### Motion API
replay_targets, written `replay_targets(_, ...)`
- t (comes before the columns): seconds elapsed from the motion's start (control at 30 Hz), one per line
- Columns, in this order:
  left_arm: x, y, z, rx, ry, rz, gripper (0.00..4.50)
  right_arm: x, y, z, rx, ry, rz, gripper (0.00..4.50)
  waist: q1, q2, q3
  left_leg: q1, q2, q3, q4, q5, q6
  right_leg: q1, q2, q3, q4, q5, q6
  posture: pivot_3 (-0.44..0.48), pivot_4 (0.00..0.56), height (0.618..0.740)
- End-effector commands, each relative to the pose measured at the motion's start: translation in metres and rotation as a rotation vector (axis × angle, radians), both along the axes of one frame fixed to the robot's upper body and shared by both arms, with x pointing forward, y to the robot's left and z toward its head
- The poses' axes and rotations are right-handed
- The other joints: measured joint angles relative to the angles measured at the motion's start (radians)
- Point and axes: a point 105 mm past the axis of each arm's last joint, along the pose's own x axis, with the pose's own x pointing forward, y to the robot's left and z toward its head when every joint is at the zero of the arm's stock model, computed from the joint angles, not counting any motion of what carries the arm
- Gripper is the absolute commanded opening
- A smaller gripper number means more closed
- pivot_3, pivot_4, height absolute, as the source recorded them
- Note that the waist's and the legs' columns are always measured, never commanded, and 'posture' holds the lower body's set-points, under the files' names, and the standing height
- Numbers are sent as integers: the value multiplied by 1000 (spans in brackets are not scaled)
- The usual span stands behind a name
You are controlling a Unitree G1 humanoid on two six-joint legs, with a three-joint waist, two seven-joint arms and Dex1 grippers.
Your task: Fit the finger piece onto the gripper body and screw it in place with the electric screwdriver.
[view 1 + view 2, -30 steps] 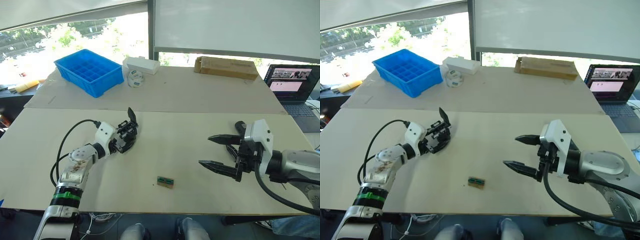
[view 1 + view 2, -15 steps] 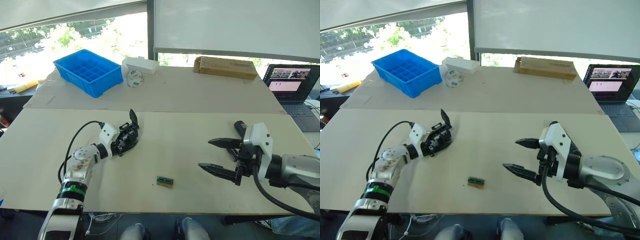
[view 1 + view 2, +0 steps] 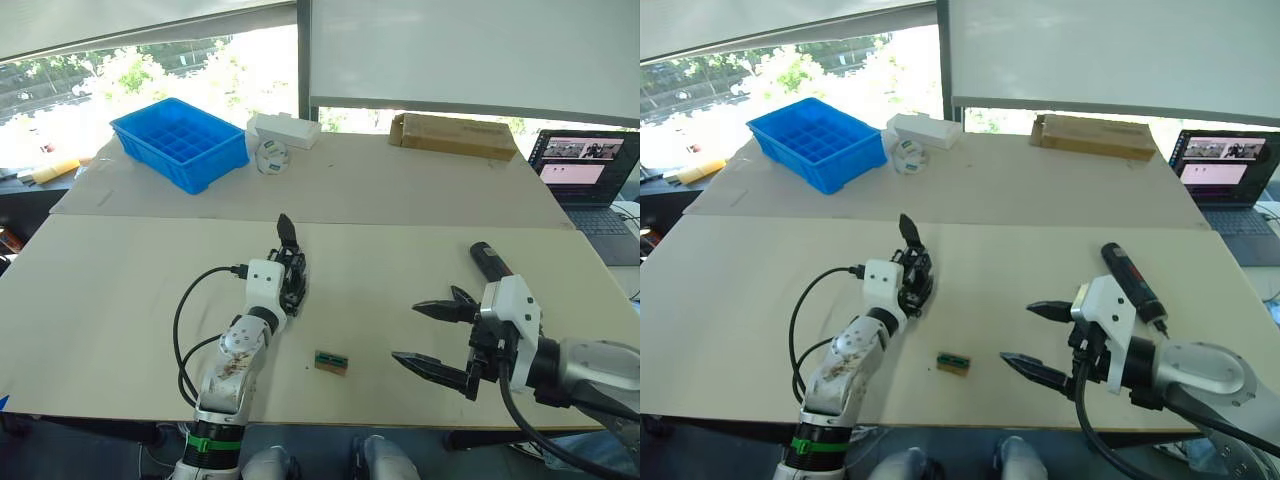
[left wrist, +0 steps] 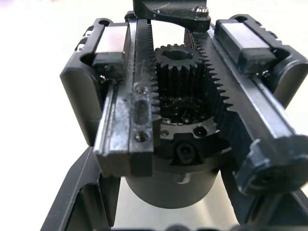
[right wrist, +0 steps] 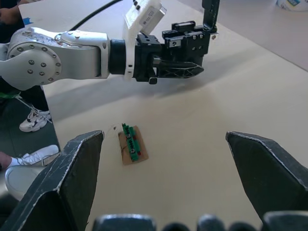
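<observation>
gripper body [image 3: 291, 277] — now nearer table centre

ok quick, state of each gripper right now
Left gripper: shut on the gripper body.
Right gripper: open, holding nothing.

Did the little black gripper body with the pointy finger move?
Yes. The gripper body, held in the left gripper, went toward the robot's right, ending nearer the small brown-and-green block.

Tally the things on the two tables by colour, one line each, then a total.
Black: 2, gripper body, screwdriver
Blue: 1, bin
White: 2, box, tape roll
Brown: 2, cardboard box, small block
Dark grey: 1, laptop
Total: 8
</observation>
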Motion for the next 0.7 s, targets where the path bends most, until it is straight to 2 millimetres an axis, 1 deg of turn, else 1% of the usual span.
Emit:
replay_targets(0.03,7,-9,33,42,-136,18,2365,-5,0,9,2,-32,4,4500,2,0,0,0,0,0,0,0,0,0,0,0,0,0,0,0,150,738)
replay_targets(0.1,10,-10,26,43,-115,30,2365,-5,1,7,4,-30,1,4500,6,0,0,-1,0,0,1,0,1,0,0,-1,0,0,0,0,150,738)
replay_targets(0.2,9,-11,18,44,-101,18,2365,-3,3,7,8,-37,-3,4500,8,0,0,-2,0,0,2,-1,2,0,-1,-1,-1,0,0,0,150,738)
replay_targets(0.23,5,-17,11,10,-66,-54,2365,-2,3,8,3,-44,-4,4500,9,0,0,-2,0,0,1,-1,3,0,-1,-1,-1,0,0,0,150,738)
replay_targets(0.27,1,-21,7,-17,-40,-107,3385,-2,3,8,0,-50,-5,4500,9,0,0,-2,0,0,1,-1,3,0,-1,-1,-1,0,0,0,150,738)
replay_targets(0.3,-2,-13,4,-44,-19,-113,3685,-1,2,8,-6,-56,-7,4500,9,0,0,-2,0,0,1,-1,3,0,-1,-2,-1,0,0,0,150,738)
replay_targets(0.33,-6,-5,1,-78,13,-122,4202,0,2,8,-9,-57,-7,4500,9,0,0,-2,0,0,1,-1,3,0,-1,-3,-1,0,0,0,150,738)
replay_targets(0.37,-10,3,-1,-73,32,-140,4432,0,2,8,-10,-58,-6,4500,7,0,0,-1,0,0,1,-1,3,0,-1,-3,-1,0,0,0,150,738)
replay_targets(0.47,-23,20,-9,11,55,-257,4432,2,1,7,-15,-60,-3,4500,-1,1,0,0,0,0,1,-1,2,0,-2,-2,0,0,0,0,150,738)
replay_targets(0.5,-26,29,-14,79,60,-312,4432,3,1,7,-15,-62,-4,4500,-2,1,-1,1,0,1,1,-1,2,0,-2,-2,1,-1,0,0,150,738)
replay_targets(0.57,-29,43,-26,135,112,-418,4432,5,0,6,-17,-68,-6,4500,-2,2,-1,4,0,2,0,-1,1,0,-1,-1,2,-1,0,0,150,738)
replay_targets(0.6,-28,49,-28,151,113,-464,4432,7,0,6,-19,-71,-6,4500,-2,4,-2,4,0,3,0,-1,1,1,0,-1,3,-1,-1,0,150,738)
replay_targets(0.7,-22,57,-18,170,63,-609,4432,14,0,7,-15,-87,-10,4500,-1,5,-3,6,0,3,1,-1,1,2,-1,-1,2,-2,0,0,150,738)
